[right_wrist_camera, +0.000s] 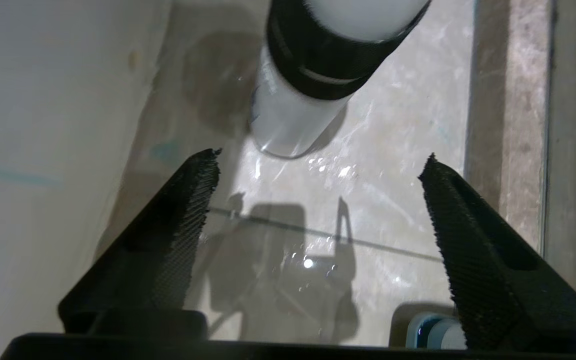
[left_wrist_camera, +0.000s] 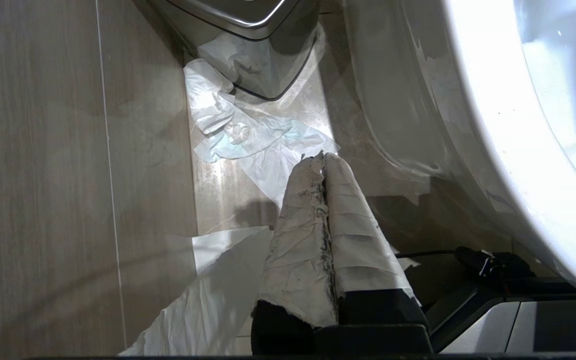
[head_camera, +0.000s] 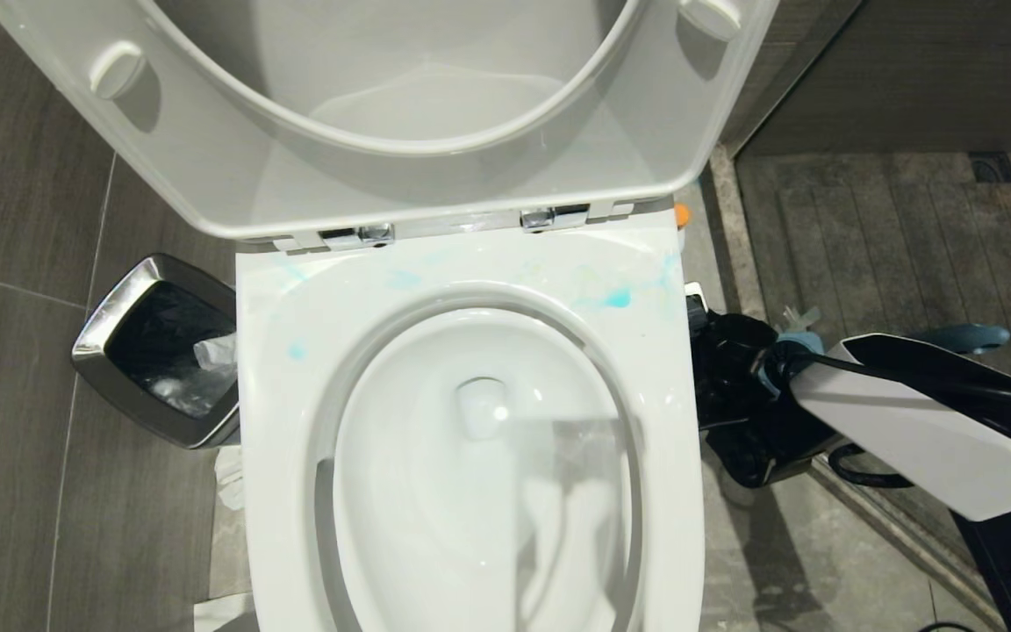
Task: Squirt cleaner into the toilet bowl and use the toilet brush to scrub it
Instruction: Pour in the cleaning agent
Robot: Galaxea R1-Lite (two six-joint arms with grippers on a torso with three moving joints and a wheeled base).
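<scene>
Right gripper point(right_wrist_camera: 318, 165) jaws spread wide, empty, near the cleaner point(right_wrist_camera: 288, 115); left gripper point(left_wrist_camera: 324, 159) jaws pressed together.

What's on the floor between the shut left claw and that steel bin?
Crumpled white tissue lies on the floor tiles between the left gripper and the bin; the left wrist view shows it.

Location: a bathroom. Evidence: white toilet point(head_camera: 470, 421) with raised lid, steel-rimmed waste bin point(head_camera: 154, 351), grey floor tiles point(head_camera: 14, 263), probably a shower threshold point(head_camera: 729, 228).
</scene>
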